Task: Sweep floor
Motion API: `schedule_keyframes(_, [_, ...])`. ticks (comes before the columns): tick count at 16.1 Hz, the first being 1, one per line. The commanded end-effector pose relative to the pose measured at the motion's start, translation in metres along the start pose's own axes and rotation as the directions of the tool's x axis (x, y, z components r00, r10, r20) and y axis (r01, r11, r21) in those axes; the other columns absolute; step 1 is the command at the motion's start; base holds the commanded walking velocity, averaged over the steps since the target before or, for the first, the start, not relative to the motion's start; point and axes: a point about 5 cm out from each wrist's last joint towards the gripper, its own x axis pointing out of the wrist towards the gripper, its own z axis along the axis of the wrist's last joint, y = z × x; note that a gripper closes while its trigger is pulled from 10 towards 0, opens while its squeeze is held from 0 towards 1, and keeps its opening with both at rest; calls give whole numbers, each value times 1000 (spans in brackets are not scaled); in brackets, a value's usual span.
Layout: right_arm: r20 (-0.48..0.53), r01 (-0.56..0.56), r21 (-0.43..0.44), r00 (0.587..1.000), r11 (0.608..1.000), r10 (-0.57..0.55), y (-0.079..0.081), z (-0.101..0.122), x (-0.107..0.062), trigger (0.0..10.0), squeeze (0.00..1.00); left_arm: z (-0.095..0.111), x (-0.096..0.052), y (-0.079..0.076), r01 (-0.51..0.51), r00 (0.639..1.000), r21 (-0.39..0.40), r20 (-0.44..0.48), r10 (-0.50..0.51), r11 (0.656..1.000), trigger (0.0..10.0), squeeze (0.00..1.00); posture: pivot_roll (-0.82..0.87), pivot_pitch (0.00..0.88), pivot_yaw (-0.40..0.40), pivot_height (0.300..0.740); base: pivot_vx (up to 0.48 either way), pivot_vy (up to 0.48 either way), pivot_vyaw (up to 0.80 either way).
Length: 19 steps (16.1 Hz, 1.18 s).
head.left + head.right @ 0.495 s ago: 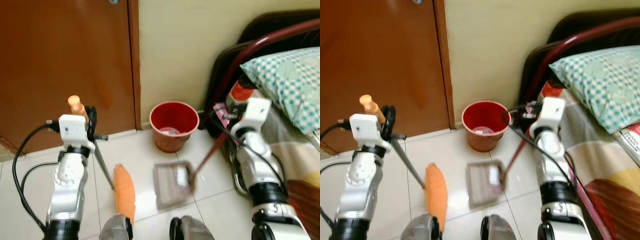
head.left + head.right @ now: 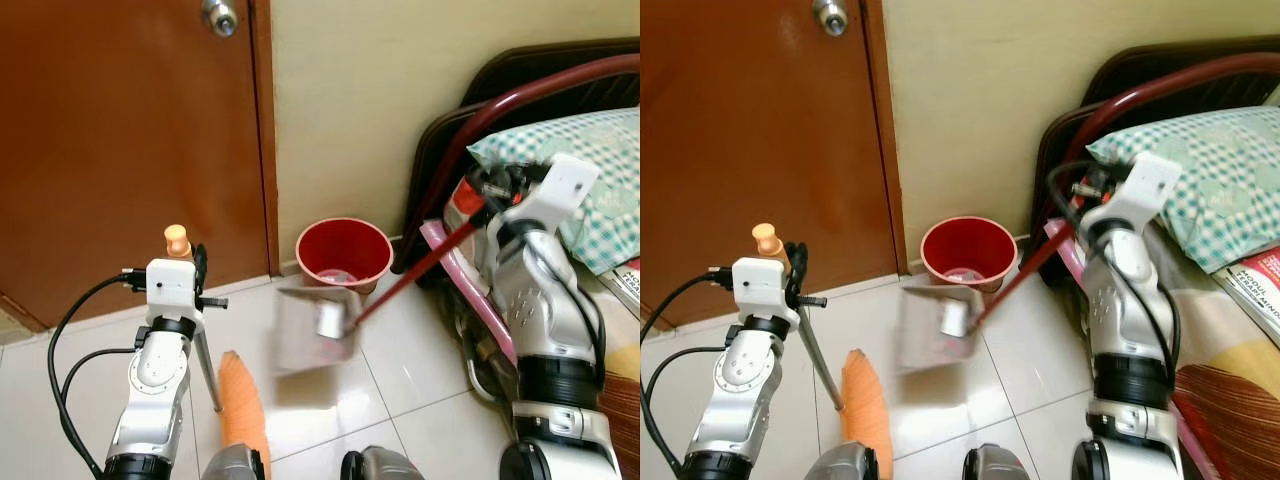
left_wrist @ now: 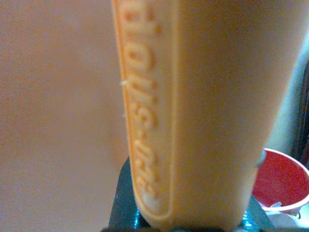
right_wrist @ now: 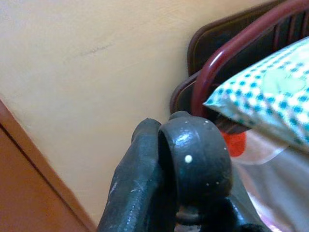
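My left gripper is shut on the orange handle of a broom, whose orange brush head rests on the white tiles near my feet. My right gripper is shut on the dark red handle of a grey dustpan. The dustpan hangs blurred above the floor, tilted, right in front of the red bin. A pale scrap sits in the pan. The bin stands against the wall and holds some pale litter.
A brown door with a metal knob is at the left. A bed with a checked pillow and a dark curved frame crowds the right side. Cables loop beside my left arm.
My right gripper has lifted the dustpan off the floor and swung it up toward the red bin. The camera has tilted up, bringing in the door knob. The broom stays put.
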Motion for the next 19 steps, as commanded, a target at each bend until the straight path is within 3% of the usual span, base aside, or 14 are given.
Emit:
schedule_keyframes(1, [76,-44,86,996,995,37,13,31,4,10000,0,-13,-2,4,9,997,72,-71,-4,997,10000,0,-46,21,-12,740,0,0,0])
schedule_keyframes(3, [90,-56,83,995,995,48,17,40,6,10000,0,-13,0,5,-2,997,67,-75,7,998,10000,0,-43,19,-13,740,0,0,0])
schedule_keyframes(5, [186,-72,87,981,994,55,21,70,13,10000,0,-14,-1,5,-7,997,60,-76,11,998,10000,0,-38,19,-13,740,0,0,0])
schedule_keyframes(7, [291,-60,15,955,998,53,20,96,18,10000,0,-15,-2,2,-2,997,52,-80,6,999,10000,0,-35,16,-14,740,0,0,0])
schedule_keyframes(10, [459,-46,-101,884,994,87,22,141,22,10000,0,-16,-1,-2,14,997,44,-82,-11,999,10000,0,-33,19,-12,740,0,0,0])
schedule_keyframes(12, [492,-54,-142,862,988,118,29,149,23,10000,0,-15,0,-1,16,997,44,-80,-12,999,10000,0,-33,21,-8,740,0,0,0])
schedule_keyframes(14, [517,-95,-262,826,960,223,51,143,23,10000,0,-13,2,-2,21,997,39,-73,-18,999,10000,0,-27,25,-6,740,0,0,0])
schedule_keyframes(15, [515,-102,-272,824,957,234,53,141,23,10000,0,-13,2,-2,23,997,39,-72,-20,999,10000,0,-27,25,-6,740,0,0,0])
schedule_keyframes(16, [497,-127,-361,812,924,306,66,121,22,10000,0,-12,1,-3,26,997,37,-69,-24,999,10000,0,-19,28,-8,740,0,0,0])
schedule_keyframes(18, [479,-145,-451,794,881,376,77,104,19,10000,0,-12,0,-4,28,997,35,-67,-25,999,10000,0,-13,31,-9,740,0,0,0])
schedule_keyframes(19, [447,-178,-526,774,832,448,88,84,12,10000,0,-12,0,-5,29,997,33,-67,-27,999,10000,0,-13,31,-9,740,0,0,0])
